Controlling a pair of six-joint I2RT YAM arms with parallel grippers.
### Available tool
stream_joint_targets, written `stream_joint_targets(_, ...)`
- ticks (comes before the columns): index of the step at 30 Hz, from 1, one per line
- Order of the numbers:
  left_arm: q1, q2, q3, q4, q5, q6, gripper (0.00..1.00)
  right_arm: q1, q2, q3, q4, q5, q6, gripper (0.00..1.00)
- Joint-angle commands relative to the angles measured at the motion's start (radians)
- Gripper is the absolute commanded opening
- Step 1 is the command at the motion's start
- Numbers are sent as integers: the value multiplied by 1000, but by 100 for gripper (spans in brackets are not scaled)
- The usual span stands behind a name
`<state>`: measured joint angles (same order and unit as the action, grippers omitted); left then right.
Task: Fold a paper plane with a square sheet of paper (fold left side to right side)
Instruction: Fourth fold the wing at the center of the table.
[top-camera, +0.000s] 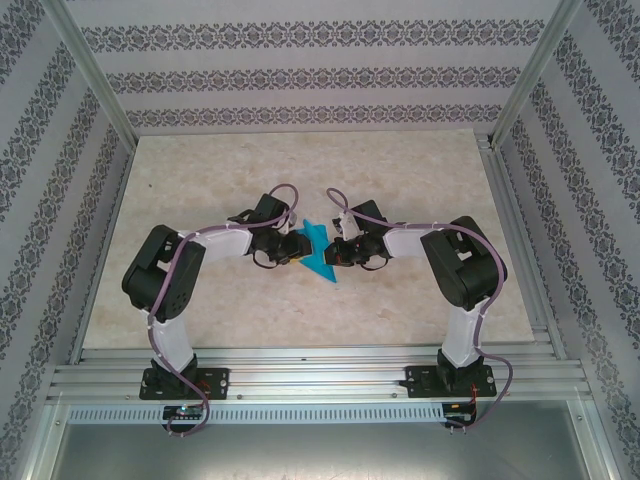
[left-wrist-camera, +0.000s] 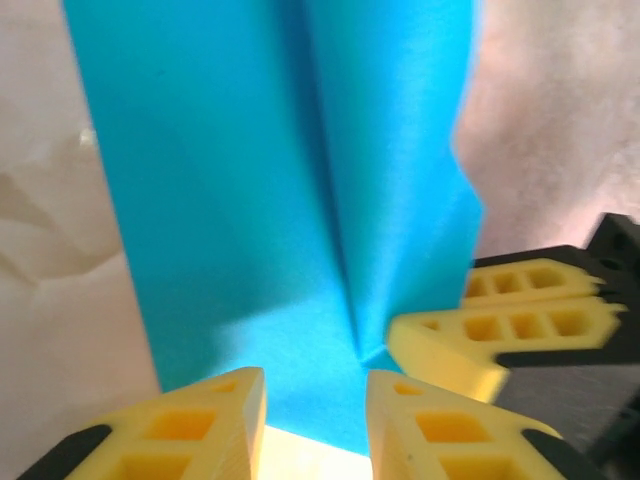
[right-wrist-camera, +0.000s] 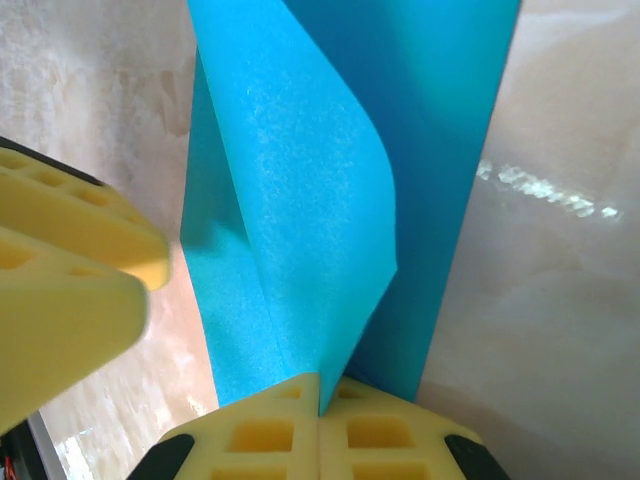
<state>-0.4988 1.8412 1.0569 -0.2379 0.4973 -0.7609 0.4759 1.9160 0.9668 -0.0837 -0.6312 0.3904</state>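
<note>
Right jaws pinched shut on lifted flap of thin cyan-blue paper sheet (right-wrist-camera: 300, 200), probably to fold; left jaws stood part-open astride edge, gripping nothing.

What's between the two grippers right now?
The cyan sheet of paper, partly folded, in the top view. The right gripper is pinched on its edge; the left gripper stands open.

Cyan paper (top-camera: 322, 262) on beige marbled table (top-camera: 200, 200)
</note>
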Motion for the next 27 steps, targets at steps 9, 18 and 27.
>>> stream_joint_targets(9,-25,84,96,99,97,-42,24,-7,29,-12,-28,36,-27,6)
stream_joint_targets(18,-25,172,132,150,102,-76,24,-6,26,-15,-22,33,-21,7)
stream_joint_targets(27,-32,217,122,112,59,-52,22,-8,-49,-28,-29,51,-10,15)
